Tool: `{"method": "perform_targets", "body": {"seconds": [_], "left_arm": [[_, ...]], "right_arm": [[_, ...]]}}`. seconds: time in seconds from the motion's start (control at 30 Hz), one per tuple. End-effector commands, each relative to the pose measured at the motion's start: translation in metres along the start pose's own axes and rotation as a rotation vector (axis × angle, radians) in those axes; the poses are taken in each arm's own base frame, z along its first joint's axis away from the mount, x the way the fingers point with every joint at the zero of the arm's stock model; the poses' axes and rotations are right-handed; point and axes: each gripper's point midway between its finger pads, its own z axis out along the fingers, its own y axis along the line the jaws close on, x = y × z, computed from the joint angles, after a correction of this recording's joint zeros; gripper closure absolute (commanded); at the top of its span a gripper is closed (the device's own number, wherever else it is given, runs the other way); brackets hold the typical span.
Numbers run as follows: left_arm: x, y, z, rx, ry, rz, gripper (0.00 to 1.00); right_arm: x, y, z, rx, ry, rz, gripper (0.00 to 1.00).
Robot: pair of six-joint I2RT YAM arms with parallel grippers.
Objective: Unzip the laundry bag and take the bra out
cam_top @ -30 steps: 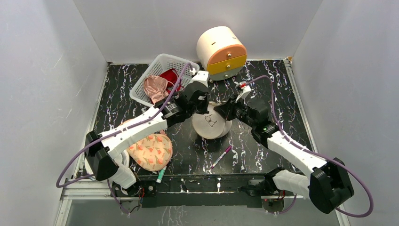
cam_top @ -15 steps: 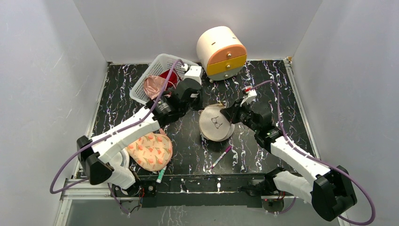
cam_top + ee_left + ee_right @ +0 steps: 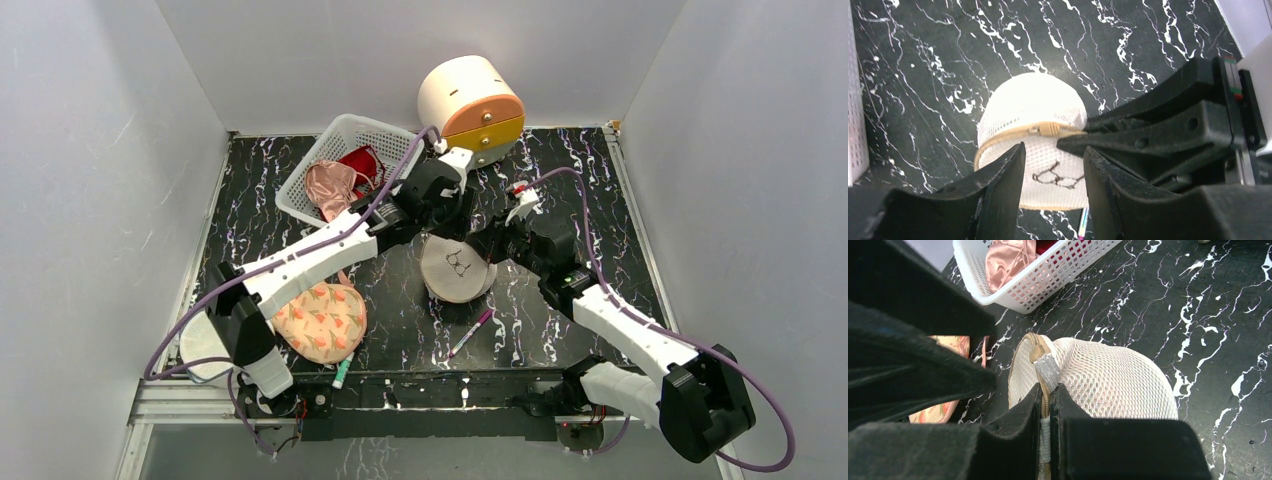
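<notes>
The laundry bag [image 3: 458,270] lay on its side in the middle of the dark marbled table [image 3: 250,210], between the two grippers, with its flat face and the bra outline turned toward the near edge. The right gripper [image 3: 1048,390] was clenched on the zip line at the rim of the bag, just below a grey taped tab [image 3: 1048,371]. I could not tell whether it pinched the tab itself or only the seam. The left gripper [image 3: 1054,150] was released, its fingers partly open above the bag, and the beige zip slider [image 3: 1048,129] sat just beyond their tips. It seemed to touch nothing. The zip looked closed along the part that showed, so the unzipping had probably hardly begun.

In my judgement, one hand needed to anchor the bag while the other pulled. The open left gripper needed to come down and close only on the slider or its pull, not on the mesh. The pull had to follow the curve of the rim, because a straight pull would likely drag or roll such a light, soft bag. The right grip needed to be firm and close to the slider. The two grippers were very near each other, so a slow approach was safer. The white basket [image 3: 1058,277] stood apart and was no obstacle
</notes>
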Motion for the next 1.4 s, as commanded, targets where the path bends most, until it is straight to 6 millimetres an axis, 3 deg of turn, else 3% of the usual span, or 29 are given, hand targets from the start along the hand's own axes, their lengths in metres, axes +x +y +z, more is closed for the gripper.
{"method": "perform_targets", "body": {"seconds": [0.0, 0.5, 0.7, 1.1, 1.37], "left_arm": [[-0.006, 0.000, 0.004, -0.037, 0.025, 0.050, 0.59], [0.000, -0.001, 0.025, -0.064, 0.054, 0.073, 0.69], [-0.001, 0.013, 0.020, -0.140, 0.049, 0.076, 0.78], [-0.003, 0.019, 0.016, -0.176, 0.036, 0.061, 0.84], [-0.005, 0.023, 0.012, -0.191, 0.029, 0.059, 0.82]], "right_arm": [[-0.036, 0.017, 0.002, -0.057, -0.082, -0.036, 1.00], [-0.037, 0.020, 0.001, -0.070, -0.082, -0.036, 1.00], [-0.037, 0.020, 0.001, -0.071, -0.085, -0.035, 1.00], [-0.039, 0.022, 0.000, -0.077, -0.088, -0.034, 1.00], [-0.038, 0.021, 0.000, -0.075, -0.089, -0.033, 1.00]]}}
